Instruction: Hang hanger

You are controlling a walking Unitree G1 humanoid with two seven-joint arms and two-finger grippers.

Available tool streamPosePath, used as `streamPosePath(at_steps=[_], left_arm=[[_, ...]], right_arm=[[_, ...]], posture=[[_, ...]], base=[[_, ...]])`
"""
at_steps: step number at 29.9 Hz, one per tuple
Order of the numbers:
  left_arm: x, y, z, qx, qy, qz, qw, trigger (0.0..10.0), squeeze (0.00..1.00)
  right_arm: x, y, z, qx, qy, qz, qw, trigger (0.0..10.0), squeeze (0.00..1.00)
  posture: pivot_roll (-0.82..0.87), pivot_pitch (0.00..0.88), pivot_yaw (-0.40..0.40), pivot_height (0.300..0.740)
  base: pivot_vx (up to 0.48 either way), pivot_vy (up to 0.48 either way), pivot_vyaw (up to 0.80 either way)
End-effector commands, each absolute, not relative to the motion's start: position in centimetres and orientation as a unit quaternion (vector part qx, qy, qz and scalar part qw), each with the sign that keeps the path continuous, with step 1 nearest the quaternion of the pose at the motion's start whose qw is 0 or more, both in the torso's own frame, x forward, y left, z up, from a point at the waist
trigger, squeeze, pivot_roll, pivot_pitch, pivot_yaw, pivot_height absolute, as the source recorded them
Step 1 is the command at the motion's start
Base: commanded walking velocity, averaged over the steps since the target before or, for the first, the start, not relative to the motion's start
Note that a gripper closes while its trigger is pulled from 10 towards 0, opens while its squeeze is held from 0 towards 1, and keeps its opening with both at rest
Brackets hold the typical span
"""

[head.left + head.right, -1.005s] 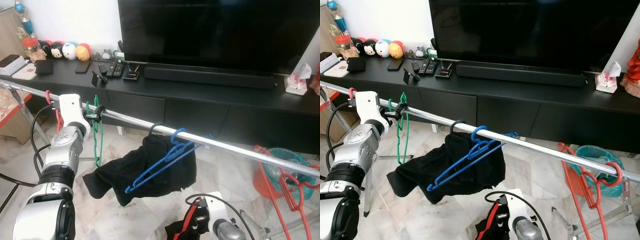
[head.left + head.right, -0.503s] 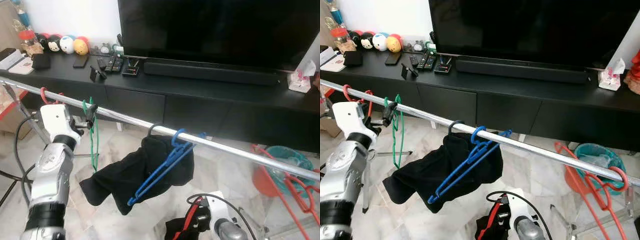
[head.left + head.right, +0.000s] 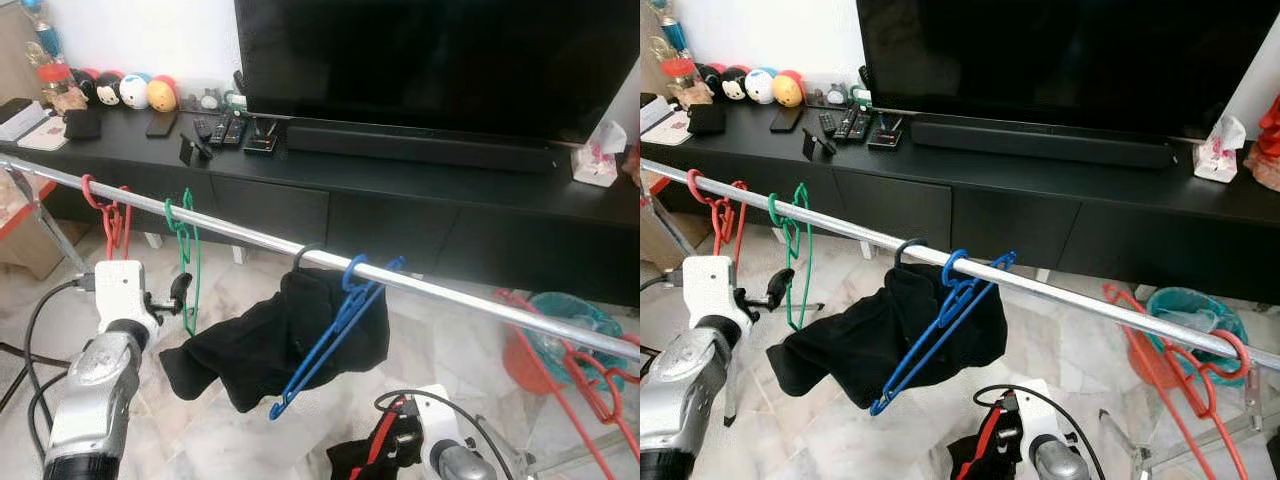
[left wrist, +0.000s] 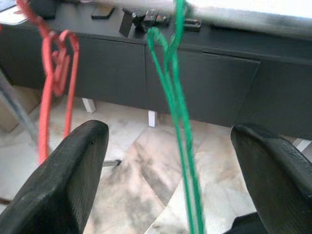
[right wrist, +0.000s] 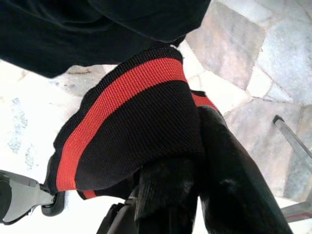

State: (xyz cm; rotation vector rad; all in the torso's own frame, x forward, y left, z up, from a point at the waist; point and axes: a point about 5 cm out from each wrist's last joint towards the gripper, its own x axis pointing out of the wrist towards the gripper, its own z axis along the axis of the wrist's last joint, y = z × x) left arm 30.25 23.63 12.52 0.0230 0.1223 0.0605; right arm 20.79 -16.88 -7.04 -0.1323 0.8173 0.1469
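Observation:
A green hanger (image 3: 186,255) hangs by its hook on the slanted metal rail (image 3: 460,296). My left gripper (image 3: 178,292) is open, just below the rail and a little short of the green hanger (image 4: 178,100), which dangles free between and beyond the two black fingers (image 4: 73,170). Low at the bottom of the head view, my right gripper (image 5: 195,190) is shut on a black cloth with a red stripe (image 5: 122,122). Further along the rail hang a blue hanger (image 3: 335,335) and a black garment (image 3: 255,345).
A red hanger (image 3: 108,212) hangs on the rail left of the green one; more red hangers (image 3: 592,385) hang at its right end above a teal bin (image 3: 560,325). Behind stands a long black TV cabinet (image 3: 420,215) with a TV, remotes and toys.
My left gripper has let go of the green hanger's hook and dropped below the rail, away from it. The green hanger stays hooked on the rail. The right arm has not moved.

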Motion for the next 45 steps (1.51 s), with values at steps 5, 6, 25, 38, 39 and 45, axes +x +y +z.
streamPosePath(at_steps=[5, 6, 25, 38, 39, 45], left_arm=[[33.8, 22.6, 12.5, 0.0, 0.087, 0.025, 0.996, 10.0, 0.0], [34.1, 22.6, 12.6, 0.002, 0.088, 0.027, 0.996, 10.0, 0.0], [37.3, 24.3, 12.6, -0.001, 0.119, 0.095, 0.988, 10.0, 0.0], [37.6, 23.7, 12.3, -0.011, 0.122, 0.095, 0.988, 0.0, 0.0], [37.6, 23.7, 12.2, -0.011, 0.123, 0.095, 0.988, 0.0, 0.0], [37.5, 23.6, 12.0, -0.013, 0.126, 0.09, 0.988, 0.0, 0.0]], right_arm=[[19.9, -17.0, -7.5, -0.062, 0.404, 0.071, 0.91, 10.0, 0.0], [19.9, -17.0, -7.5, -0.062, 0.404, 0.071, 0.91, 10.0, 0.0], [18.6, -17.8, -8.0, -0.06, 0.409, 0.074, 0.908, 10.0, 0.0], [18.7, -17.5, -8.0, -0.059, 0.409, 0.073, 0.908, 10.0, 0.0], [18.7, -17.6, -8.0, -0.059, 0.409, 0.073, 0.908, 10.0, 0.0], [18.4, -17.6, -8.1, -0.058, 0.412, 0.073, 0.907, 10.0, 0.0]], posture=[[-0.04, 0.0, -0.016, 0.74], [-0.04, 0.0, -0.016, 0.74], [-0.08, 0.0, -0.02, 0.74], [-0.09, 0.0, -0.021, 0.74], [-0.09, 0.0, -0.021, 0.74], [-0.09, 0.0, -0.018, 0.74]], base=[[0.0, 0.0, 0.0], [0.0, 0.0, 0.0], [0.0, 0.0, 0.0], [0.0, 0.0, 0.0], [0.0, 0.0, 0.0], [0.0, 0.0, 0.0]])
